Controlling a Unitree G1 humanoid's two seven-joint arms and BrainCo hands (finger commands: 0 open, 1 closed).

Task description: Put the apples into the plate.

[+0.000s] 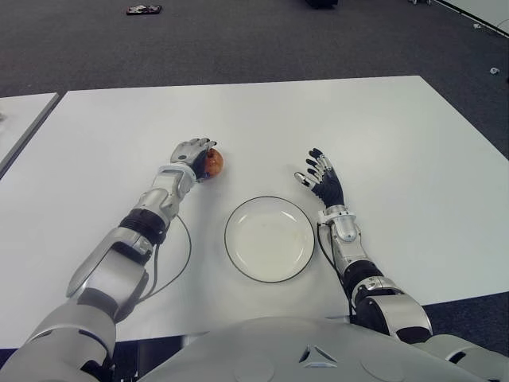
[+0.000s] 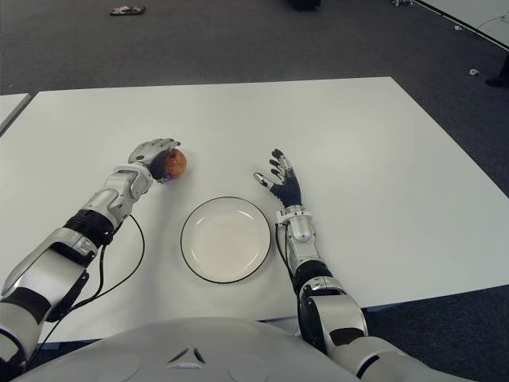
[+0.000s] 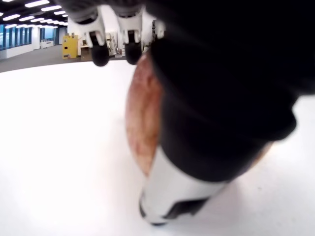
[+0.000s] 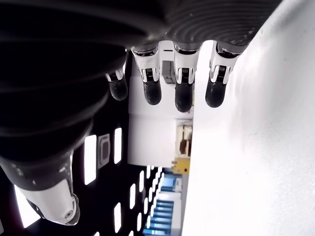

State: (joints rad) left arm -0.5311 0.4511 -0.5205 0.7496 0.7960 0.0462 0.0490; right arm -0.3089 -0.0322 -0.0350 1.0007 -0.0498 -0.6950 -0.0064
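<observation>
Nearest the head camera, the robot's grey torso shell [image 1: 262, 350] is filling the lower edge, with both arms reaching forward over the white table [image 1: 398, 135]. White plate [image 1: 270, 239] with a dark rim is sitting on the table just ahead of the torso, between the two forearms, holding nothing. Left hand [image 1: 193, 157] is showing at about 10 o'clock from the plate, fingers open beside a red-orange apple [image 1: 214, 163]; the left wrist view is showing the thumb and fingertips open around the apple [image 3: 142, 128] while it is sitting on the tabletop, well apart from the plate. Right hand [image 1: 322, 181] is showing at about 2 o'clock from the plate, just beside its rim, fingers [image 4: 183, 93] spreading wide and gripping nothing. Black cable [image 1: 179, 267] is looping beside the left forearm. Dark grey carpet [image 1: 238, 40] is lying beyond the table's far edge, with a small dark object [image 1: 143, 9] on it at 11 o'clock.
</observation>
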